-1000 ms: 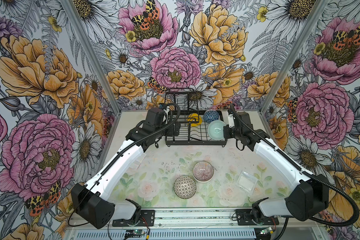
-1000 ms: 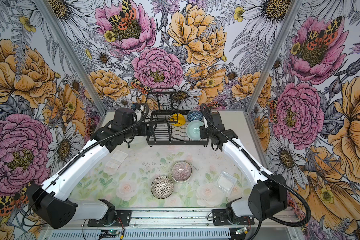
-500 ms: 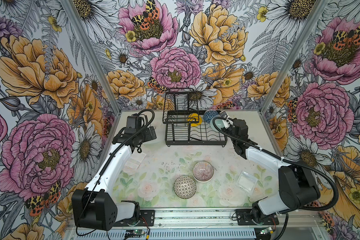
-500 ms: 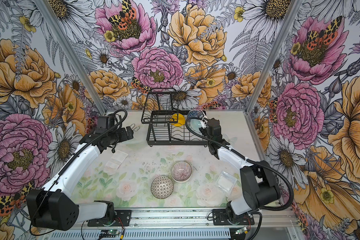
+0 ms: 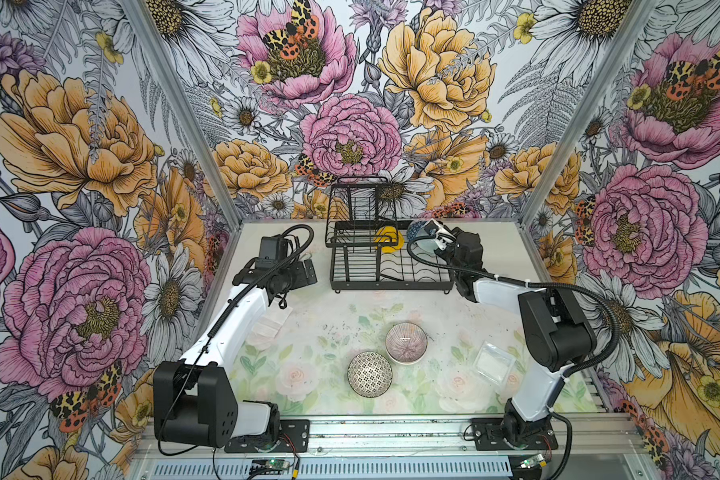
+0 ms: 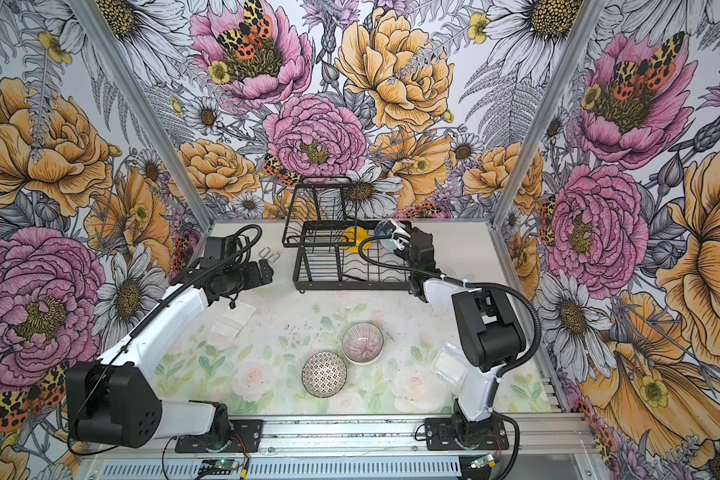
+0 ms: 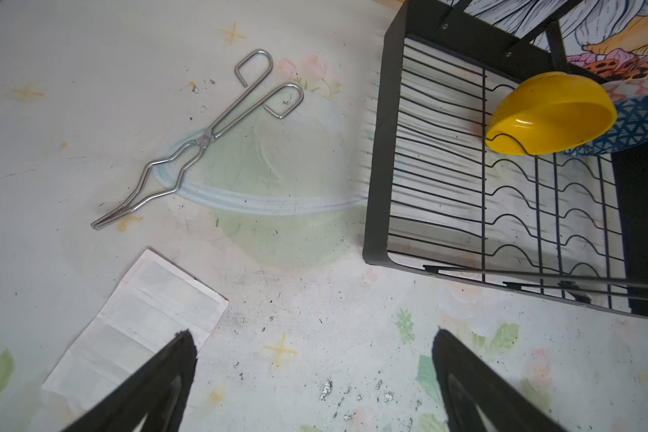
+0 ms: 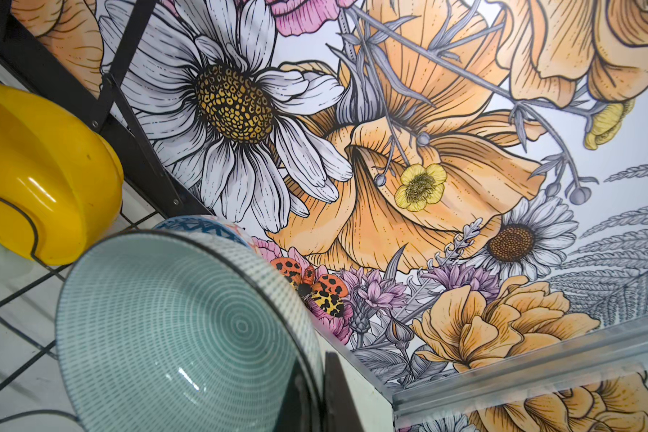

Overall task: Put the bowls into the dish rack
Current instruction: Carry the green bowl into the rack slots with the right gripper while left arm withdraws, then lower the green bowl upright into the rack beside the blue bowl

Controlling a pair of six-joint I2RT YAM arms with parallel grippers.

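Right end effector (image 5: 440,242) was clamped on the teal bowl (image 8: 173,336) by its rim, at the rack's (image 5: 391,284) back right end, just beside the blue bowl (image 7: 644,123) and yellow bowl (image 7: 550,116). Left end effector (image 7: 311,336) hung wide apart over the tabletop (image 7: 315,295).

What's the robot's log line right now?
right gripper: shut on teal bowl, at dish rack | left gripper: open, empty | yellow bowl: in dish rack

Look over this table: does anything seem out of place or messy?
Yes: black specks litter the table, and metal tongs lie loose beside the dish rack, unrelated to bowl loading.
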